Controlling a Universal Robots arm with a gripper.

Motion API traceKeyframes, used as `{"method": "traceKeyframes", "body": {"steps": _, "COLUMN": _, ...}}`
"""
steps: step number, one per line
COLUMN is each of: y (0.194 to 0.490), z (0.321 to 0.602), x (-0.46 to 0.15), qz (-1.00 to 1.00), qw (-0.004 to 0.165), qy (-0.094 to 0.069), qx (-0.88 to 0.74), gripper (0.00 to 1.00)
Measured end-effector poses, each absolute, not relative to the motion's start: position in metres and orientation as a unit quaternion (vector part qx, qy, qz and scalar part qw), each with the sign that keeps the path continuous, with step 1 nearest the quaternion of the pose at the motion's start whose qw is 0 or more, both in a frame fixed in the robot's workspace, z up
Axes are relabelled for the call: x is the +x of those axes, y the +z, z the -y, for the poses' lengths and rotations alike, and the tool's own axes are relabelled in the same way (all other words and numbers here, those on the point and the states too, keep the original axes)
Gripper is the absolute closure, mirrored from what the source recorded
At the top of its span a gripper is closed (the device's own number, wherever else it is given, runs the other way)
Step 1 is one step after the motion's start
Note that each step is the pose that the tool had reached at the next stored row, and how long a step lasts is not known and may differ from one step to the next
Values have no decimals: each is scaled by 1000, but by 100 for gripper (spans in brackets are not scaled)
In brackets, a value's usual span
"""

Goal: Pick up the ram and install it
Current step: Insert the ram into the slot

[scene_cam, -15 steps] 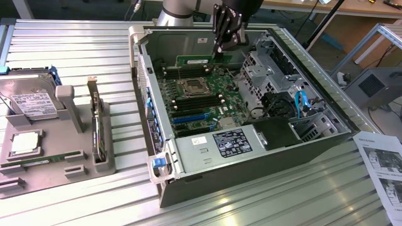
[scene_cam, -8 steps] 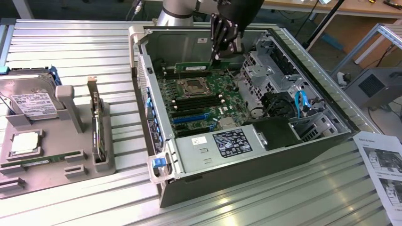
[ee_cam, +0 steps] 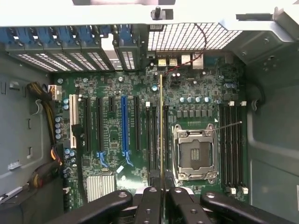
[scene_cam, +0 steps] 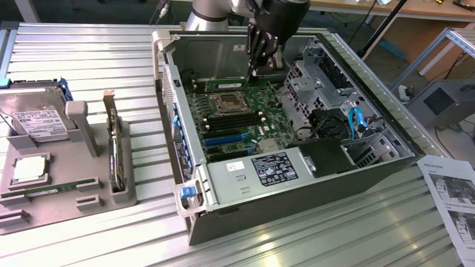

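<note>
Where the open computer case [scene_cam: 312, 194] lies on its side at the middle of the slatted metal table [scene_cam: 89, 55], the entries run as follows. End effector [scene_cam: 255, 71] [ee_cam: 162, 193]: reaching down into the case from above, fingers drawn narrow and clamped on the ram [scene_cam: 224, 84] [ee_cam: 161, 121]. Ram: green stick, seen edge-on in the wrist view as a thin line running out from between the fingers, held over the motherboard [scene_cam: 248, 114] [ee_cam: 117, 116] in line with the black memory slots [ee_cam: 152, 135] just beside the processor socket [scene_cam: 224, 102] [ee_cam: 194, 151]; whether its edge touches a slot cannot be told. Motherboard: green, carrying one blue expansion slot [ee_cam: 124, 123] among black ones and a finned silver heat sink [ee_cam: 100, 185]. Power supply [scene_cam: 271, 167]: grey box with a black label, at the near end of the case. Grey fixture [scene_cam: 89, 130]: near the table edge at the exterior view's left, well apart from the case, holding a hard drive [scene_cam: 33, 117] and a square silver processor [scene_cam: 28, 168]. Printed sheet [scene_cam: 453, 206]: lying by the table edge at the exterior view's right.
</note>
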State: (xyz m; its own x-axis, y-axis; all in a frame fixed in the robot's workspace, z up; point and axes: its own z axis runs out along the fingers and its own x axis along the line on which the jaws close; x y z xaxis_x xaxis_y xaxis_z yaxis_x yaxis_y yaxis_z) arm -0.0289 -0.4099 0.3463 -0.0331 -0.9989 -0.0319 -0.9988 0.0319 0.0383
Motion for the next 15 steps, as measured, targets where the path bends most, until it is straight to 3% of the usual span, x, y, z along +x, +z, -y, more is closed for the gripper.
{"method": "traceKeyframes", "body": {"steps": 15, "y": 313, "z": 410, "x": -29, "qz": 718, "qw": 2, "qy": -25, "qx": 695, "gripper": 87}}
